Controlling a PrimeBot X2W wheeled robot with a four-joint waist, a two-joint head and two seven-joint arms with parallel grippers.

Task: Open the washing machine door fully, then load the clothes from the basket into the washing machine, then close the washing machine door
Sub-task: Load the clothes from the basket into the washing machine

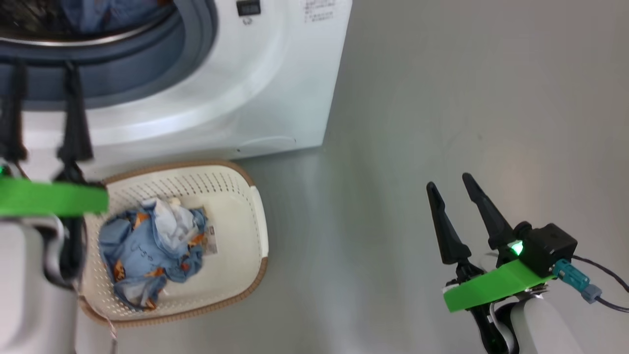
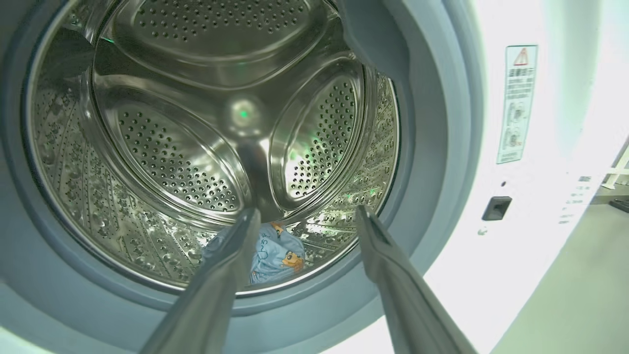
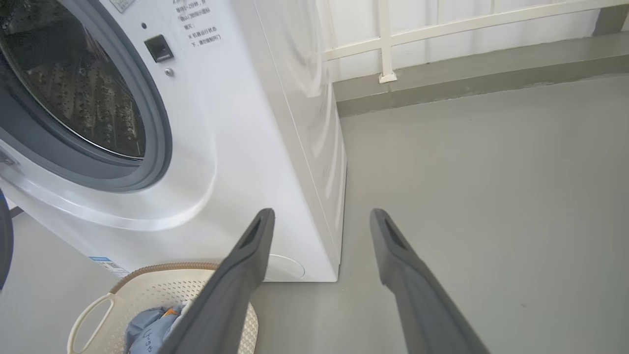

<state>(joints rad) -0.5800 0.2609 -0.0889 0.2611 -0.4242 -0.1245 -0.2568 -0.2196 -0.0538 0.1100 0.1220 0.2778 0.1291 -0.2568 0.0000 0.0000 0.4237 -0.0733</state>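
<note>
- The left gripper (image 2: 308, 211) hangs at the mouth of the washing machine (image 1: 255, 73), jaws spread and empty, aimed into the drum (image 2: 172, 157).
- The opening stands uncovered, so the step of opening the door looks done. One bear-print garment (image 2: 275, 253) lies at the drum's bottom.
- The basket (image 1: 258, 206), on the floor (image 1: 393, 123) just before the machine, holds a crumpled heap of the clothes (image 1: 147, 246), so I judge loading partway.
- The right gripper (image 1: 448, 180) is over bare floor, well apart from the basket, jaws spread, holding nothing.
- What is left is the heap in the basket, then closing the door.
</note>
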